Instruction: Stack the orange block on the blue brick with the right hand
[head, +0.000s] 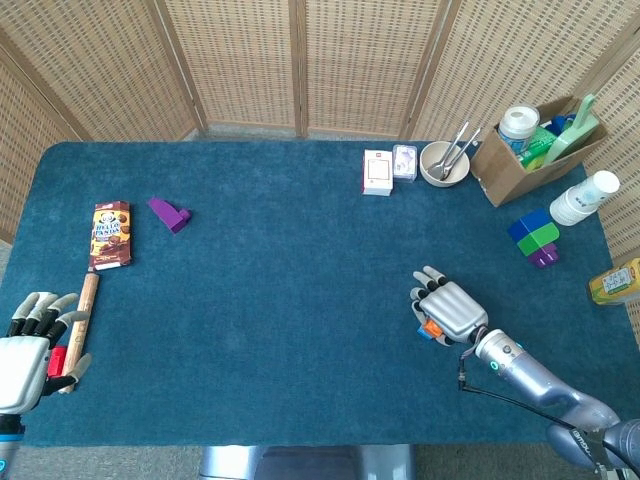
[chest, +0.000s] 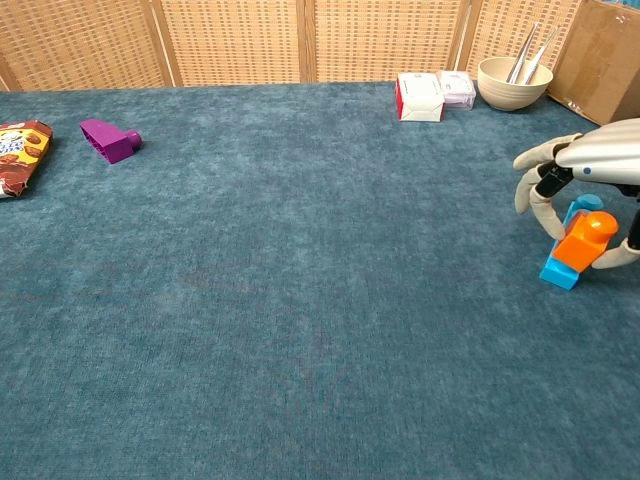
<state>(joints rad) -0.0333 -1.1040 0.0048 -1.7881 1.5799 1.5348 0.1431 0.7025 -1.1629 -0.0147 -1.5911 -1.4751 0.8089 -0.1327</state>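
My right hand (chest: 590, 170) hovers palm down over the blocks at the right of the chest view; its fingers curl around the orange block (chest: 585, 240) and pinch it. The orange block leans against the tilted blue brick (chest: 566, 264), which stands on the cloth. From the head view the right hand (head: 450, 311) hides most of both blocks; only a bit of orange block (head: 432, 327) shows under the fingers. My left hand (head: 28, 350) hovers over the table's near left corner, fingers apart, holding nothing.
A wooden stick (head: 80, 325) and a red item lie beside the left hand. A chocolate packet (head: 110, 235) and purple block (head: 169, 213) sit far left. Boxes (head: 378, 171), bowl (head: 444, 163), cardboard box (head: 535, 148), cups (head: 585, 198) and blue-green blocks (head: 534, 237) crowd the back right.
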